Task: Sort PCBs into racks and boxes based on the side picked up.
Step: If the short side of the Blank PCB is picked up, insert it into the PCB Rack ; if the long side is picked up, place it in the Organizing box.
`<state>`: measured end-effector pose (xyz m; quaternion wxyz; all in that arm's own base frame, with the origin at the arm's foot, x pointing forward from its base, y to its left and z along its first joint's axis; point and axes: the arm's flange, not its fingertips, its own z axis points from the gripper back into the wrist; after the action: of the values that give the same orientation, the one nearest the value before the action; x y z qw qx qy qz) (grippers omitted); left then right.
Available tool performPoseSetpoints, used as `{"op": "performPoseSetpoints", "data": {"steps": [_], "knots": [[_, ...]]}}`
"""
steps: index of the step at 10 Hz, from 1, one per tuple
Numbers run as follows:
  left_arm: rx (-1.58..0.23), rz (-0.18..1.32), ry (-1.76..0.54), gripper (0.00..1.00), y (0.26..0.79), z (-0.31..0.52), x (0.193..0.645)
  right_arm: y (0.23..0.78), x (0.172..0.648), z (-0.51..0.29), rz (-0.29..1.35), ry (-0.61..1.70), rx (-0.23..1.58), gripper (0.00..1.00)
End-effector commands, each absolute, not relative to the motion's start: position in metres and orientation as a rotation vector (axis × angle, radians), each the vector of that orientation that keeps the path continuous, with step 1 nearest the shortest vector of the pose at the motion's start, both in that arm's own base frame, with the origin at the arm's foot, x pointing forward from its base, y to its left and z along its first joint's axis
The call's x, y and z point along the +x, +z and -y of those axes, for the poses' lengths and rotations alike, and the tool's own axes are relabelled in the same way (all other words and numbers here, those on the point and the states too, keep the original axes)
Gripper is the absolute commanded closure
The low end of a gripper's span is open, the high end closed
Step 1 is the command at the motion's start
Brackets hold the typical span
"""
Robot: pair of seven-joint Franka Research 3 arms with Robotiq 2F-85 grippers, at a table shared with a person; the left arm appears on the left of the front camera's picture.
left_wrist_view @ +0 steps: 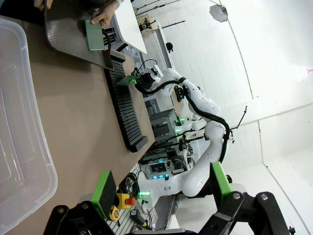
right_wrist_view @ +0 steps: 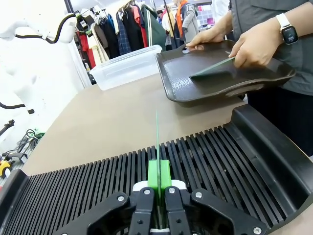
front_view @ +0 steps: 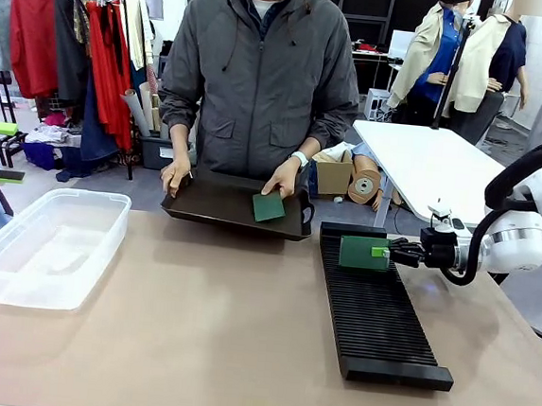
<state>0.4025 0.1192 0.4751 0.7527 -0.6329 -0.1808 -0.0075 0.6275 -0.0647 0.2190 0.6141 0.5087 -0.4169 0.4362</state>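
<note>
1. Now my right gripper (front_view: 381, 253) clamps a PCB (front_view: 362, 253) upright over the rack (front_view: 379, 326), at its far slots.
2. My left gripper (left_wrist_view: 161, 188) hangs open near the box (front_view: 47, 240).
3. A person's hand (front_view: 281, 178) touches a second PCB (front_view: 268, 207) on the tray (front_view: 214, 203).

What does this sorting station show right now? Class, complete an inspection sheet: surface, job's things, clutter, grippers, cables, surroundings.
Surface: brown table, smooth.
Job's things: one PCB upright over the black rack, at its far end; second PCB on the tray; clear tub left, nothing seen inside.
Clutter: dark tray at the far edge, a person's hand on its PCB.
Grippers: right gripper shut on the PCB; left gripper open, near the tub.
Cables: black cable along the right arm.
Surroundings: clothes rail, white table, cardboard box.
</note>
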Motion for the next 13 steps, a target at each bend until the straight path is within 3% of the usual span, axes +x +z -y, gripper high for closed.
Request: {"op": "performPoseSetpoints", "data": {"steps": [1,13], "knots": [[-1.388,0.392,-0.013,0.00,0.476,-0.119,0.401,0.212,0.616,0.059,1.001,1.022,1.127,1.00],[-1.388,0.392,-0.013,0.00,0.476,-0.119,0.401,0.186,0.639,0.062,0.971,1.080,1.151,1.00]]}}
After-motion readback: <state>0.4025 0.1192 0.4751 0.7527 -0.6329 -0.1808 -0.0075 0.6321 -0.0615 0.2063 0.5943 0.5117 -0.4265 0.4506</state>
